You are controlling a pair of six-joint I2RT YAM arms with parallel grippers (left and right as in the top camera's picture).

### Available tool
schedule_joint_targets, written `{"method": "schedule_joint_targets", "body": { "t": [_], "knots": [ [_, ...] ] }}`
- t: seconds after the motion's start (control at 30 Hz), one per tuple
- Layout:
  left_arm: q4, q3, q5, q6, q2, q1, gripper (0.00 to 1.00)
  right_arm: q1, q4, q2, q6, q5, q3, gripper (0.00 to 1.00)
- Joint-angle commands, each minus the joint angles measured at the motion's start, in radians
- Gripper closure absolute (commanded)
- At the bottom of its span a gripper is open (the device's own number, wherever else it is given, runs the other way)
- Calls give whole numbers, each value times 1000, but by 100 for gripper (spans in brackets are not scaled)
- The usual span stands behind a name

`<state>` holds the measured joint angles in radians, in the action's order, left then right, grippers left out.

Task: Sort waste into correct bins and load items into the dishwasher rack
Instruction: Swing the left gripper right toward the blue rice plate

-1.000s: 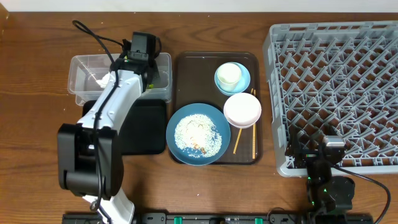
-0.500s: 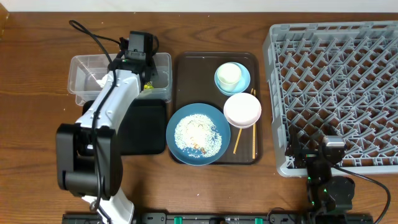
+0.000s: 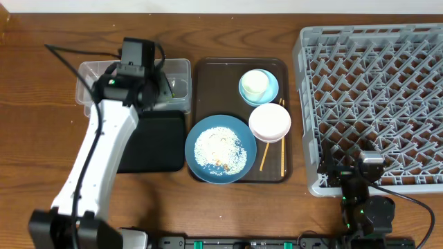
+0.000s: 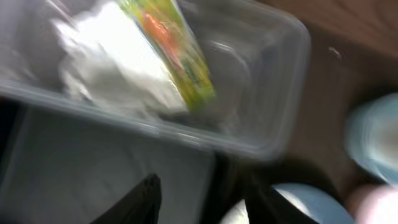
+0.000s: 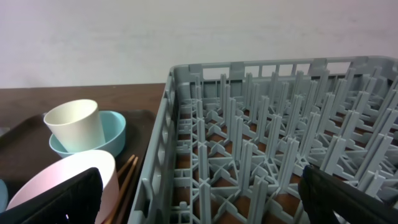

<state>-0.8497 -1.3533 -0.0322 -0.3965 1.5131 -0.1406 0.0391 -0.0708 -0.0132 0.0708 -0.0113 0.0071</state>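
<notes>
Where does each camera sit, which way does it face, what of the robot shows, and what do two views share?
Overhead: above the table, facing straight down; left arm and right arm show.
Left wrist: over the clear rectangular plastic tub, facing down at crumpled white paper napkin and green-and-orange snack wrapper; own fingers show.
Right wrist: low beside the large grey plastic rack, facing across it; own fingers show.
Shared: overhead and right wrist both show the small cream cup in the light-blue bowl.

Soft, even light is seen overhead; ahead of the left claw (image 4: 202,196), the clear tub (image 4: 283,81) is motion-blurred.
</notes>
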Motion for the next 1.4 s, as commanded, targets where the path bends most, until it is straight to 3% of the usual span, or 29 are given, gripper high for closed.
{"method": "schedule_joint_targets", "body": {
  "t": [0.0, 0.2, 0.27, 0.53, 0.77, 0.87, 0.9, 1.03, 1.1, 1.23, 1.27, 1.37],
  "knots": [
    [-108, -3, -257, -16, -44, -21, 62, 8, -4, -3, 2, 1, -2, 1],
    [-312, 0, -274, 61, -60, -96, 81, 8, -4, -3, 2, 1, -2, 1],
    [-367, 6, -274, 63, -60, -130, 94, 8, -4, -3, 2, 1, -2, 1],
    [-434, 50, -274, 62, -60, -336, 94, 8, -4, -3, 2, 1, -2, 1],
    [-329, 104, -257, -9, -60, -546, 93, 8, -4, -3, 2, 1, -2, 1],
    [-275, 109, -188, -83, -57, -615, 83, 8, -4, -3, 2, 1, -2, 1],
    [-257, 109, -167, -106, -56, -638, 73, 8, -4, -3, 2, 1, -2, 1],
    [-154, 109, -150, -118, -56, -703, 60, 8, -4, -3, 2, 1, -2, 1],
    [-104, 109, -143, -118, -56, -722, 60, 8, -4, -3, 2, 1, -2, 1],
    [-10, 109, -101, -117, -48, -750, 18, 8, -4, -3, 2, 1, -2, 1],
    [6, 109, -102, -118, -45, -751, 13, 8, -4, -3, 2, 1, -2, 1],
    [42, 109, -106, -118, -36, -751, 13, 8, -4, -3, 2, 1, -2, 1]
  ]
}}
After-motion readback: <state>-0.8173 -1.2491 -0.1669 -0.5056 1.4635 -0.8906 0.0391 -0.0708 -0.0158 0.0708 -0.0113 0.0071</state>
